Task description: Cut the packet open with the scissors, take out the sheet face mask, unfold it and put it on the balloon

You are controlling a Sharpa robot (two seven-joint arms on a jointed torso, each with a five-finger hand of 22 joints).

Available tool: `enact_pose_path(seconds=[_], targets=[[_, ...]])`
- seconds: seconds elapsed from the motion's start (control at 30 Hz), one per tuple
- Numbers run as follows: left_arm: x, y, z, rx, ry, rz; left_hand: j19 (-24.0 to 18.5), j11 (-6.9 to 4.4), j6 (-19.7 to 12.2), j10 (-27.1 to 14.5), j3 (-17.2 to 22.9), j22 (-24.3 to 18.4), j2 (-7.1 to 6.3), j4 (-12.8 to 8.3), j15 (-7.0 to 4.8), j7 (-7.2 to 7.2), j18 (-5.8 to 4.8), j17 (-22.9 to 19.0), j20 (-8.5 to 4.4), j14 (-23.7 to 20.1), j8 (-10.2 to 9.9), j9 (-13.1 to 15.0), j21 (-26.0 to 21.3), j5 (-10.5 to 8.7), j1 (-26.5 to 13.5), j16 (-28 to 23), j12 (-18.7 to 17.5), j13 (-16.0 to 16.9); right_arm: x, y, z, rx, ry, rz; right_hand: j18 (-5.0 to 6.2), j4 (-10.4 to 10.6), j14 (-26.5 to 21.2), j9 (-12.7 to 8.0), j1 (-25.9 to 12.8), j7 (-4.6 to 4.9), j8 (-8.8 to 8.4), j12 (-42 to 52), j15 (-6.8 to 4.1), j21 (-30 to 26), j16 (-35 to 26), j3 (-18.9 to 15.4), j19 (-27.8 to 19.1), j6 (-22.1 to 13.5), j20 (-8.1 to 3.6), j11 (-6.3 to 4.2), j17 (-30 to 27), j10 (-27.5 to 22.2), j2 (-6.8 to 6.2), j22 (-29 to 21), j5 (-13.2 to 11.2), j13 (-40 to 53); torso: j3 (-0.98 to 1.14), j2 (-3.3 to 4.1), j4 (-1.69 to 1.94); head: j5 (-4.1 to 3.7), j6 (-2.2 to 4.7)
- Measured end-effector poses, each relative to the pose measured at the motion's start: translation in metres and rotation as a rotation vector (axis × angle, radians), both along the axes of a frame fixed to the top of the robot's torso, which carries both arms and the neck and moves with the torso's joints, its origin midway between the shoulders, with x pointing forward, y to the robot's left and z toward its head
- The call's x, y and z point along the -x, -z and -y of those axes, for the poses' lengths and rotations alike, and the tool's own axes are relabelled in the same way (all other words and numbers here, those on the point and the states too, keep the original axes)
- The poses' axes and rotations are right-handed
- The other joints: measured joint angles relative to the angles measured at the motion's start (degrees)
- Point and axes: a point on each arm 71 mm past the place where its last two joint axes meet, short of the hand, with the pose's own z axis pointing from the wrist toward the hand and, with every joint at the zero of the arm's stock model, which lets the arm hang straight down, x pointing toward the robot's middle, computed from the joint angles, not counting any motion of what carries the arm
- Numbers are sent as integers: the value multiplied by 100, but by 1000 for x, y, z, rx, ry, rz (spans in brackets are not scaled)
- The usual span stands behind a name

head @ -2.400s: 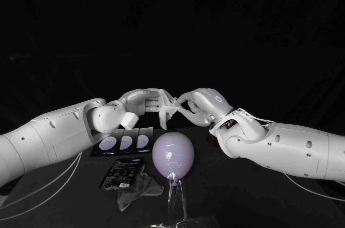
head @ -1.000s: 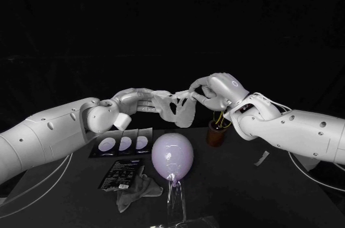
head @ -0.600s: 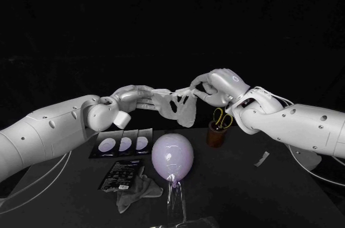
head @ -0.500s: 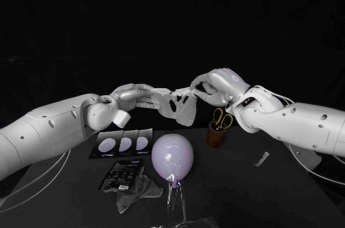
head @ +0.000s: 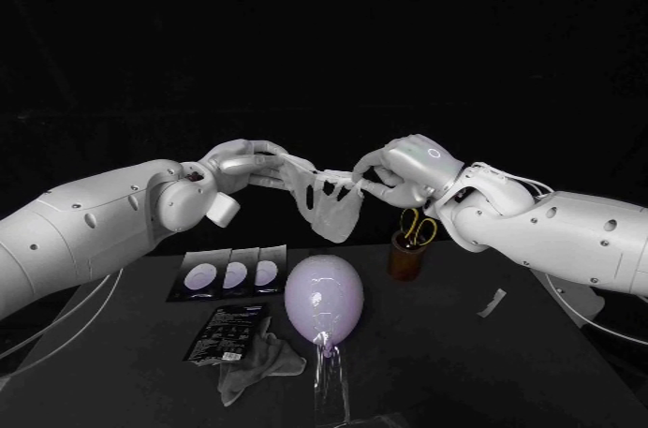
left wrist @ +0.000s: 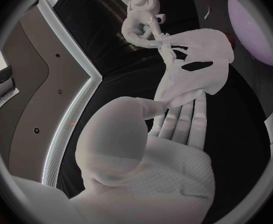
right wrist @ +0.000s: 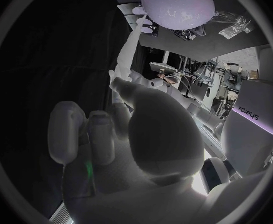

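Note:
The white sheet mask (head: 329,204) hangs in the air above the lilac balloon (head: 324,295), partly spread, with eye holes showing. My left hand (head: 257,169) pinches its upper left edge and my right hand (head: 394,173) pinches its upper right edge. From the left wrist the mask (left wrist: 196,64) stretches between my left hand (left wrist: 168,129) and the right hand (left wrist: 143,25). In the right wrist view my right hand (right wrist: 121,129) holds the mask (right wrist: 129,50) edge-on, with the balloon (right wrist: 177,5) beyond. The cut black packet (head: 226,334) lies on the table. The scissors (head: 416,228) stand in a brown cup (head: 405,258).
Three dark packets with pale ovals printed on them lie behind the packet. A crumpled grey cloth (head: 263,362) lies beside the packet. Clear film (head: 329,381) trails from the balloon toward the front edge. A small white strip (head: 492,302) lies at right.
Both hands have drawn apart, and the mask has gone from a folded wad to a partly spread sheet hanging between them. The right arm moved off the cup with the scissors.

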Motion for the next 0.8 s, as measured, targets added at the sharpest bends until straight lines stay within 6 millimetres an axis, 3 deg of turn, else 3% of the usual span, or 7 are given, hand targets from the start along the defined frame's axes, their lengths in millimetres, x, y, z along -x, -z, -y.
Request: enact_pose_path(seconds=[0.3, 0.8], targets=[[-4, -22, 0, -32, -8, 67, 0, -106, 84, 308, -53, 12, -4, 29, -103, 2, -1, 100, 0, 299, -35, -1, 0, 0, 63, 156, 87, 0, 7, 1, -4, 19, -23, 1, 0, -20, 0, 20, 22, 35, 1, -8, 0, 0, -4, -21, -2, -37, 0, 0, 1, 0, -22, 3, 0, -2, -3, 2, 3, 20, 29], [4, -27, 15, -100, 46, 106, -32, -274, 242, 827, -154, 39, -72, 86, -275, -30, -2, 358, -6, 624, -119, -2, 72, 1, 130, 535, 255, 59, 11, 4, -9, -8, -26, -30, 0, -47, -9, 19, 24, 41, 2, -175, 9, -88, 0, -48, -11, -124, -8, 38, 5, -83, -66, -1, 0, -2, -3, 13, 3, 38, 58]])
